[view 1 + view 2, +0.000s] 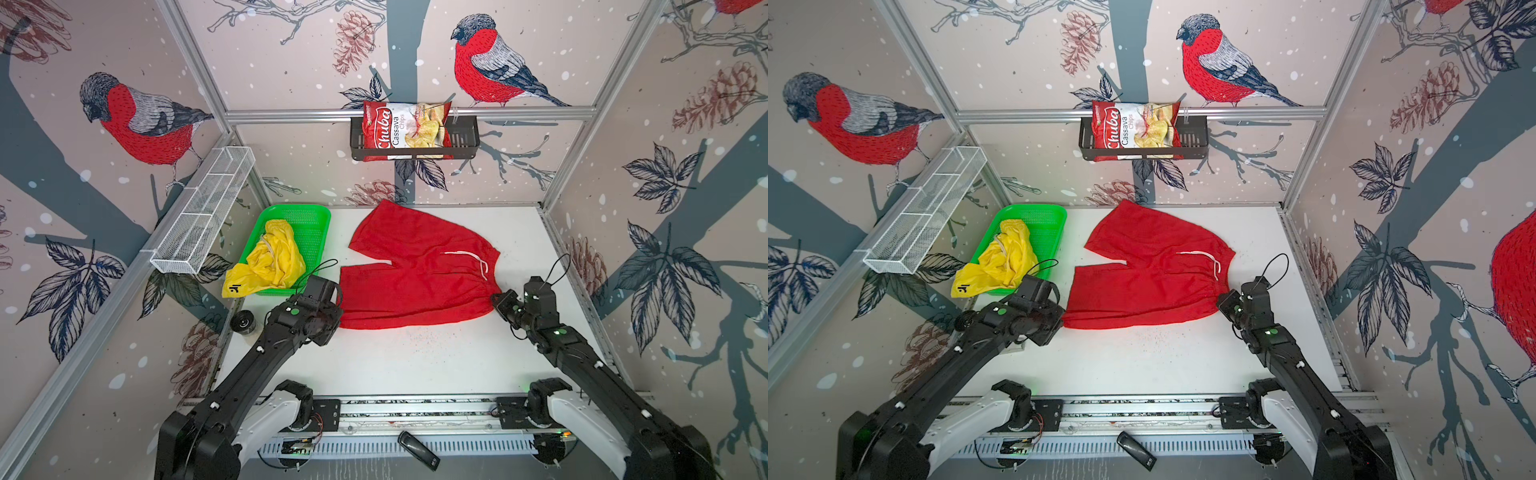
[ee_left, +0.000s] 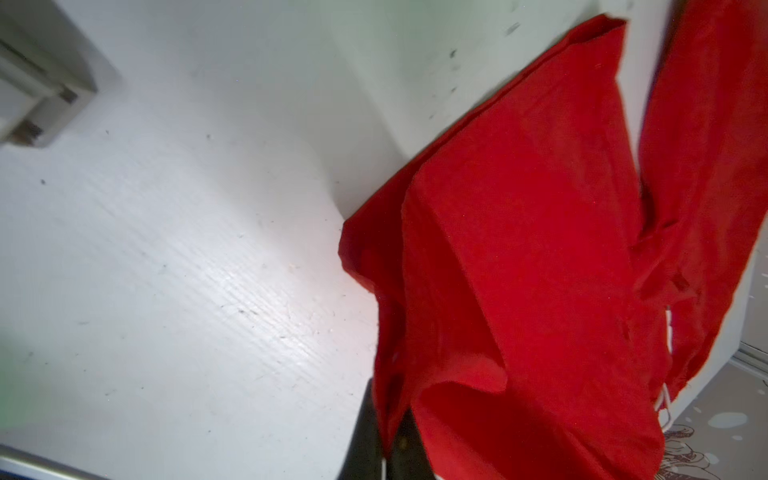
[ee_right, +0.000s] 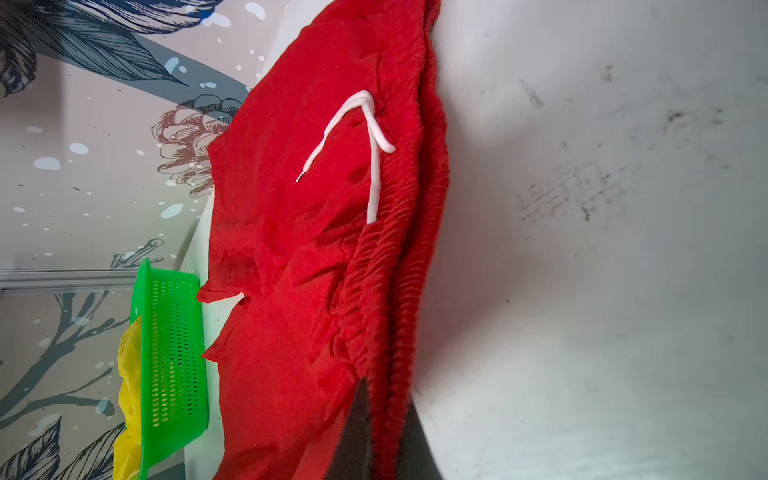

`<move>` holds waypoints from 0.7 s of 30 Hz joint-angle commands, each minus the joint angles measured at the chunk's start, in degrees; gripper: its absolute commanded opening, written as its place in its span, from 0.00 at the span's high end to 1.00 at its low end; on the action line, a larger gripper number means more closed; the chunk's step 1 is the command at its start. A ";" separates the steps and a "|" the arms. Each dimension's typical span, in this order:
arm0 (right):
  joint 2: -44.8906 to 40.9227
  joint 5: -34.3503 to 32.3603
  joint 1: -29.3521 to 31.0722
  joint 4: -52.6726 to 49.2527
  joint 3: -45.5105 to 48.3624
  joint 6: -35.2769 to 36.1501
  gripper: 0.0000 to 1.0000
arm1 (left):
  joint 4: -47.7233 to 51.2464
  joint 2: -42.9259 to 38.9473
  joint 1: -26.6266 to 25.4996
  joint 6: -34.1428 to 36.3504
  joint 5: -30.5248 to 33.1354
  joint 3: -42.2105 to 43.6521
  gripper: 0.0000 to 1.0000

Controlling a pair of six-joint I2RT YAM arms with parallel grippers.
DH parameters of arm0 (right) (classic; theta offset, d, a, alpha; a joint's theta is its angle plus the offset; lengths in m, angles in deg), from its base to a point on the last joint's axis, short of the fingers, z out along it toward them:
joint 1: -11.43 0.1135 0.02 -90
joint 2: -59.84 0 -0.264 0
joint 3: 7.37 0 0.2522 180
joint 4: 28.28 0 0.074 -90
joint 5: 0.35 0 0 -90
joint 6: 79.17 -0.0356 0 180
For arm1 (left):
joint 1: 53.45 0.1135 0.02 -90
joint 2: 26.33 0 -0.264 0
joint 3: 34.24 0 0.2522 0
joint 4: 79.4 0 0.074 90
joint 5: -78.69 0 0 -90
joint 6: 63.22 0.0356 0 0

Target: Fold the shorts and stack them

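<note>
The red shorts (image 1: 415, 274) (image 1: 1142, 274) lie spread flat on the white table in both top views, waistband and white drawstring (image 3: 376, 166) to the right, legs to the left. My left gripper (image 2: 388, 419) (image 1: 337, 314) is shut on the near left leg hem of the red shorts (image 2: 519, 249). My right gripper (image 3: 384, 411) (image 1: 497, 300) is shut on the ribbed waistband at its near right corner. The yellow shorts (image 1: 272, 264) (image 1: 1003, 259) sit crumpled in the green basket, one leg with a black mark hanging over its near rim.
The green basket (image 1: 318, 226) (image 3: 174, 353) stands left of the red shorts by the left wall. A white wire rack (image 1: 203, 212) juts from that wall. A black wall basket (image 1: 465, 141) holds a chips bag (image 1: 405, 131). A black wheel (image 1: 243, 322) lies near the left arm.
</note>
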 commanded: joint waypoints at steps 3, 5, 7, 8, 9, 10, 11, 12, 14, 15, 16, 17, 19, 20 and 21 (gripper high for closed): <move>-4.28 1.13 0.93 -21.52 -4.11 2.30 0.92 | 5.67 -2.71 -0.43 6.65 5.82 -1.85 1.00; -6.17 1.17 1.09 -24.25 -6.24 2.87 0.92 | 5.38 -1.41 -0.43 9.96 8.38 -3.94 1.00; -6.69 -0.17 0.95 -26.52 -9.13 4.12 0.93 | 4.29 0.69 -0.43 13.67 12.10 -7.69 1.00; -6.52 -0.99 0.81 -27.36 -10.36 4.62 0.93 | 3.45 1.47 -0.43 15.33 13.53 -9.23 1.00; -6.10 -1.95 0.58 -28.26 -11.82 5.33 0.93 | 1.93 2.23 -0.42 17.67 14.99 -11.00 1.00; -5.34 -2.42 0.20 -29.17 -13.18 6.20 0.93 | 0.13 3.12 -0.43 20.39 16.01 -12.68 1.00; -4.48 -2.41 -0.28 -29.93 -14.55 7.02 0.93 | -1.15 4.11 -0.43 22.51 16.85 -14.20 1.00; -3.27 -2.34 -0.88 -30.80 -16.13 8.11 0.93 | -2.57 5.37 -0.47 24.94 17.77 -15.10 1.00; -1.15 -1.93 -1.82 -32.01 -18.97 9.97 0.94 | -4.33 8.10 -0.43 28.65 19.24 -19.16 1.00; -0.20 -1.85 -2.36 -32.47 -20.38 10.80 0.94 | -5.47 9.41 -0.43 30.48 19.59 -20.83 1.00; 0.74 -1.92 -2.89 -32.91 -21.70 11.39 0.94 | -6.83 10.62 -0.43 32.02 19.97 -22.16 1.00; 1.64 -1.94 -3.41 -33.36 -22.82 11.96 0.94 | -7.85 11.61 -0.43 33.25 20.06 -23.29 1.00; 3.75 -1.01 -4.73 -34.44 -25.11 13.73 0.94 | -10.23 13.71 -0.43 36.06 20.77 -25.75 1.00; 4.73 -0.64 -5.20 -35.13 -26.09 14.34 0.95 | -11.15 14.53 -0.43 37.60 21.20 -26.98 1.00; 5.83 -0.28 -5.74 -35.89 -27.06 15.21 0.95 | -12.28 15.64 -0.43 39.43 21.53 -28.44 1.00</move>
